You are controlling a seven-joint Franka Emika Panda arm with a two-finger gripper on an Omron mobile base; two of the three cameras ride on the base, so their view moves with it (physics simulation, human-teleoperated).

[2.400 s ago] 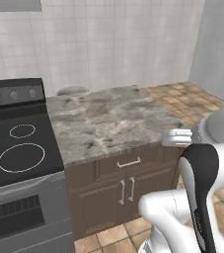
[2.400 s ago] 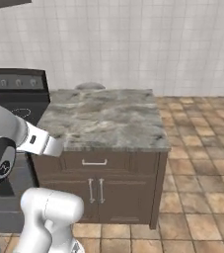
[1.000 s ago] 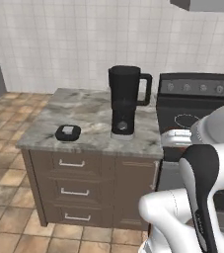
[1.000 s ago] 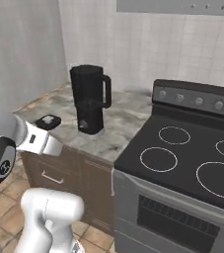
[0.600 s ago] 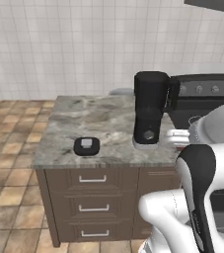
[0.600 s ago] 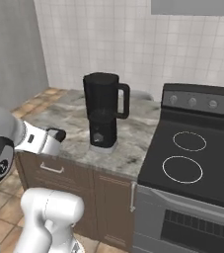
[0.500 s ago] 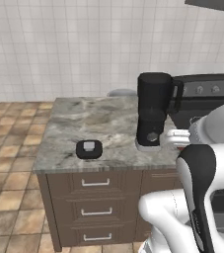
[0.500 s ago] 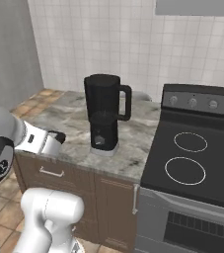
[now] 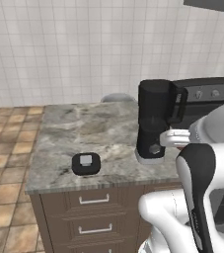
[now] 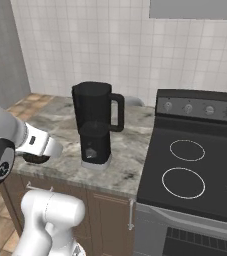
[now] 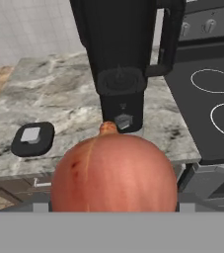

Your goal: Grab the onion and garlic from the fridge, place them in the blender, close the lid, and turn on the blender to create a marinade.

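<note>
- One item is in hand: the onion [image 11: 114,173] sits right at the camera in the hand view, large and close, so the jaws stand wide and appear clamped on it; the fingertips themselves are hidden behind it.
- The blender [image 9: 153,121] stands upright on the worktop [image 9: 74,138], near the edge beside the stove [image 10: 195,165], with its button facing the robot.
- Its jar top looks open: the lid [image 9: 86,163] lies flat on the worktop, well apart from the blender, near the front edge.
- From the hand, the blender is straight ahead and rises above the onion. The jar mouth is cut off at the top of the hand view, so whether anything already lies inside cannot be told.
- The jar's long axis is vertical, which makes this the relation that counts: the onion is low, about level with the base, and the opening is up high.
- The next move likely calls for lifting the hand above the rim, then moving forward over the mouth before release.
- The risk, as judged, is clipping the jar wall or the side handle [image 10: 116,113] if the hand goes forward too soon.
</note>
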